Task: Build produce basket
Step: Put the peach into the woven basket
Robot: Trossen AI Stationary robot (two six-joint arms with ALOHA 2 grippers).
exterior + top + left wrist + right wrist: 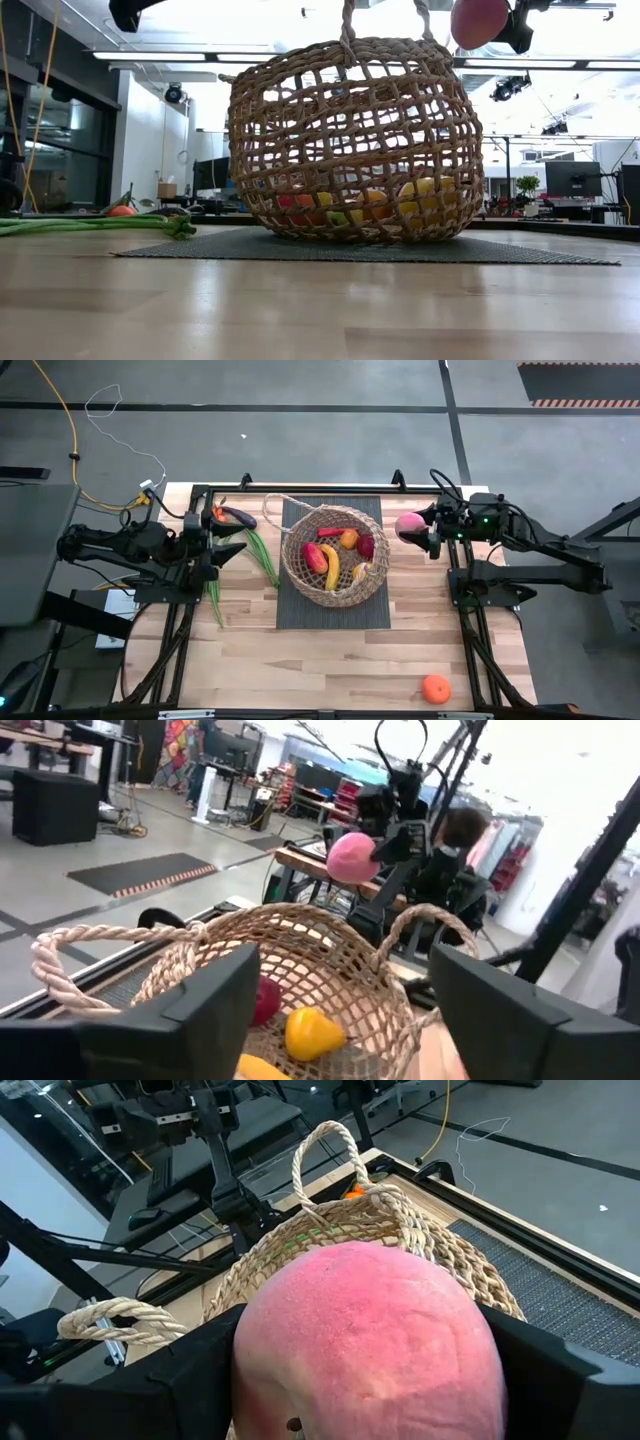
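The right gripper [428, 532] clasps the pink fruit [408, 526] between its fingers [180, 1370], held up just beside the basket [335, 556]. The left gripper [232, 547] has its fingers [190, 1005] spread wide and empty, the basket on the surface [300, 660] just ahead of them, a banana [330, 560] inside.

The tan open-weave basket [333, 555] sits upright on the dark mat, holding a banana [330, 563], a red pepper [314, 556] and a lemon [360, 571]. Green bean stalks [262, 555] lie just left of it. An orange [435, 688] rests well apart at the bench's near right corner. The pink fruit [408, 525] hangs to the right of the basket.
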